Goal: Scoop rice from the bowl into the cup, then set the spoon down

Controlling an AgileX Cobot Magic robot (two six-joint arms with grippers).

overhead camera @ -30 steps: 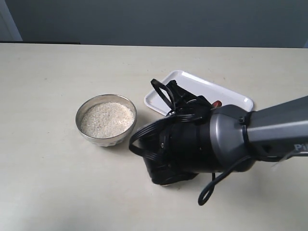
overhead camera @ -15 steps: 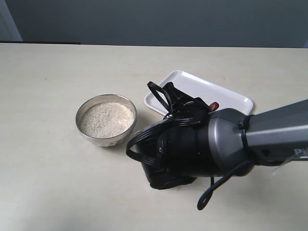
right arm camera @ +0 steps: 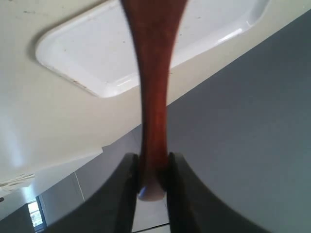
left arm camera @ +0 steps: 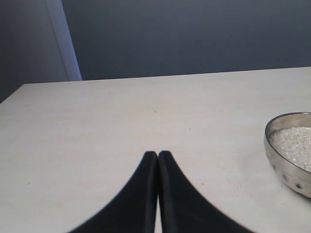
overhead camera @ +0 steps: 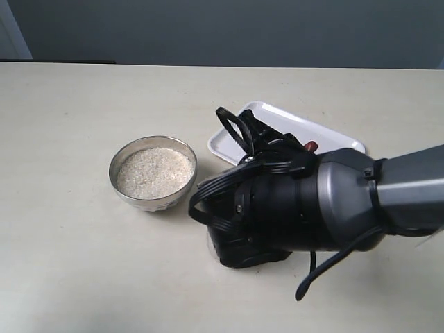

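Note:
The silver bowl stands left of centre, filled with off-white rice. My right gripper is shut on the slim handle of the reddish-brown spoon, which stretches out over the white tray. In the exterior view only a small red-brown bit of the spoon peeks past the bulky right arm. The cup is hidden. My left gripper is shut on nothing, high over the table, with the bowl and its rice off to one side.
The white rectangular tray lies behind the right arm, to the right of the bowl. Black cable loops stick up from the arm. The pale tabletop stretches around the bowl; a dark wall lies beyond the far edge.
The right arm shifted slightly left, then back right and up a little, carrying the spoon with it. The bowl has not moved.

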